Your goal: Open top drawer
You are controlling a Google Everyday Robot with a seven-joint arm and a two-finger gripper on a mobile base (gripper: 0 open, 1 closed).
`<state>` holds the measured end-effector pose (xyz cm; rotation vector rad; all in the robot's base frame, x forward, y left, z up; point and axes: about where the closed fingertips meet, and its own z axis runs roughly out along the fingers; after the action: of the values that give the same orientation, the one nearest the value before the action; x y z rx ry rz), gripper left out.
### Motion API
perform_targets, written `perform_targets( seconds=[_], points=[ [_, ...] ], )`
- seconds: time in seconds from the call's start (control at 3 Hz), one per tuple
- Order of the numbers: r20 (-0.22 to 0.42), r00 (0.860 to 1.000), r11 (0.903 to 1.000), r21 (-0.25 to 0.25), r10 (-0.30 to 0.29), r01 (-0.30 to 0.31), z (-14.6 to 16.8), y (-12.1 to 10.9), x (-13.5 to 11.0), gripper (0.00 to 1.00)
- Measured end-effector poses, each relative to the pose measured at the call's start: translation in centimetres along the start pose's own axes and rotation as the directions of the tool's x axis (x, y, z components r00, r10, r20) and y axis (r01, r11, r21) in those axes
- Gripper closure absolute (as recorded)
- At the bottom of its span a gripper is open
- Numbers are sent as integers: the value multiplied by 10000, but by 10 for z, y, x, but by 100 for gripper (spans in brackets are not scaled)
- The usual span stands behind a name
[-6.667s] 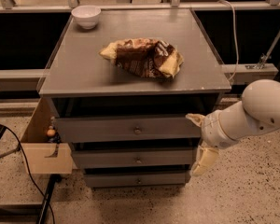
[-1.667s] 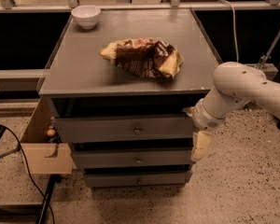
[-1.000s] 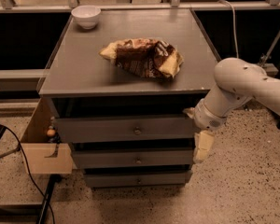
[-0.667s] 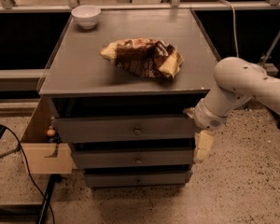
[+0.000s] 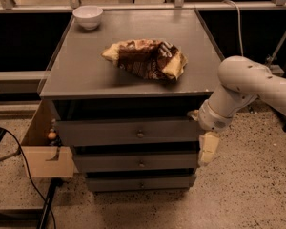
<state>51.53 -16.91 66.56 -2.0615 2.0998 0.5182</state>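
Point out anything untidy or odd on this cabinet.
A crumpled brown-and-yellow snack bag lies in the middle of the grey wooden cabinet top, looking like litter. The small white bowl sits upright at the back left. The wide grey top drawer is shut; the end effector hangs by its right end.

no legible text, chip bag [image 5: 145, 58] print unreadable

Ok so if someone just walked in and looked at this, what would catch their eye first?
The crumpled brown snack bag lying in the middle of the grey cabinet top stands out first, with a white bowl at its back left corner. Next comes the big white arm reaching in from the right, its gripper hanging beside the right end of the top drawer, which looks shut.
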Motion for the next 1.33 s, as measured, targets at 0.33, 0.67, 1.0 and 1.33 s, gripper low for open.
perform_targets(
  seconds=[0.33,0.67,1.0,1.33],
  points=[
    [-21,10000,9997,-216,71,-71,0,3,0,0],
    [-29,10000,9996,-257,83,-84,-3,4,-1,0],
    [-68,9999,9992,-371,118,-121,-4,6,-1,0],
    [-118,9998,9986,-506,157,-163,-5,8,-1,0]
  ],
)
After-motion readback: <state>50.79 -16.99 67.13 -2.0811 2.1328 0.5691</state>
